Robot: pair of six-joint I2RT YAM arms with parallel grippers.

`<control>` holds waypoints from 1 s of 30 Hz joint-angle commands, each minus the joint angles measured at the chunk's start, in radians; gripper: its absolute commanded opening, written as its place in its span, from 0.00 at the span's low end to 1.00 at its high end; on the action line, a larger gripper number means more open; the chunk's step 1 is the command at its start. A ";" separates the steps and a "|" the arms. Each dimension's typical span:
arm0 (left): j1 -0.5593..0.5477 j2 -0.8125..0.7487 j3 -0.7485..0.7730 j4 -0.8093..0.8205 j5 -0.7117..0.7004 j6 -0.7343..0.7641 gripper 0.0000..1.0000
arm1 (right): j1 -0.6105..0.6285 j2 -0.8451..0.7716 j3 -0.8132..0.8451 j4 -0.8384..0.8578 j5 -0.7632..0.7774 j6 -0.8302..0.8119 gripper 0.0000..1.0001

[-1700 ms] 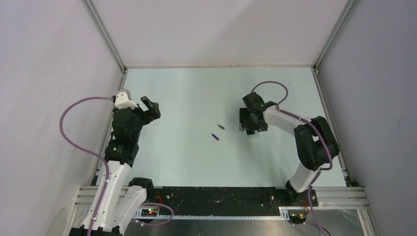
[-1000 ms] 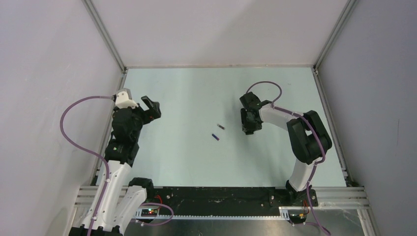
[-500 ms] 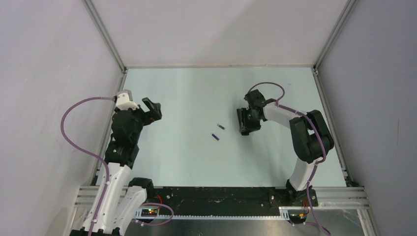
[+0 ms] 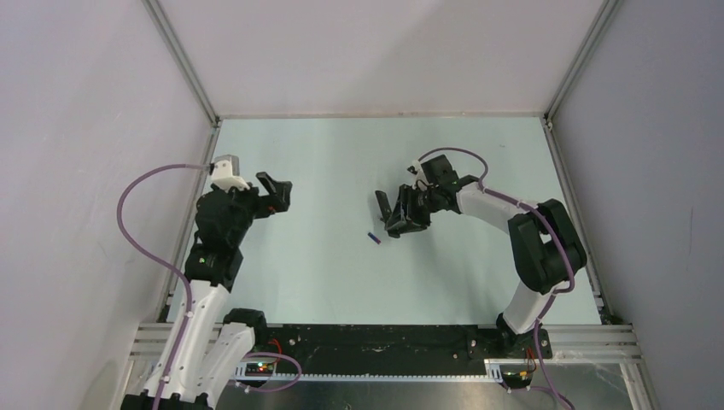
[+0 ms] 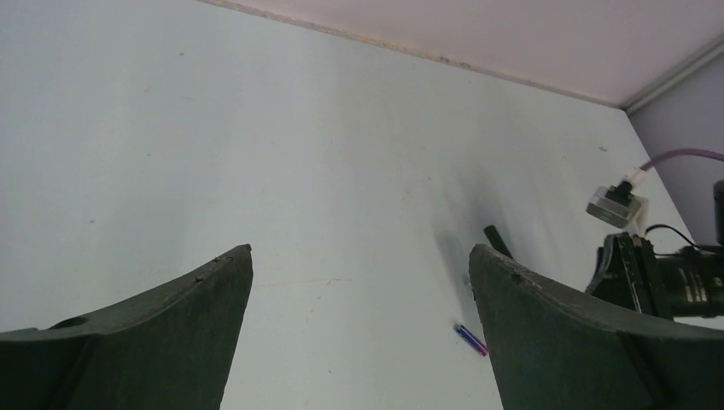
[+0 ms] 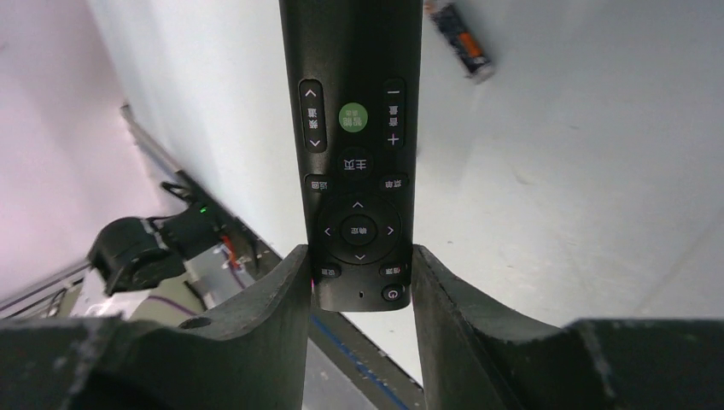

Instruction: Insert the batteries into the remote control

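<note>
**Right claw clamps the remote, left claw spread wide**

From the top camera, the left gripper (image 4: pixel 275 191) hangs over the left side of the pale green table (image 4: pixel 324 154) with its jaws released. The right gripper (image 4: pixel 398 215) sits near the table's middle, clenched on the slim black rectangular remote control (image 4: pixel 382 203). The remote juts out of the gripper toward the far left. A tiny blue-purple cylindrical battery (image 4: pixel 374 237) lies on the table just near-left of that gripper and apart from it.

In the left wrist camera, the left gripper (image 5: pixel 360 252) shows two dark fingers spread wide over bare table. The blue-purple battery (image 5: pixel 471 339) lies close by the right-hand finger, and the remote's black end (image 5: pixel 498 242) shows beyond it.

In the right wrist camera, the right gripper (image 6: pixel 359 260) presses the long edges of the remote (image 6: pixel 357 154), whose button face is turned to the lens. A small dark battery with an orange band and pale end (image 6: pixel 461 38) lies on the table beside the remote, not touching it.
</note>
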 commanded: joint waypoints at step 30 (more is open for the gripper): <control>-0.128 0.210 0.119 0.153 0.521 -0.553 1.00 | 0.215 -0.187 0.000 0.756 -0.408 0.710 0.29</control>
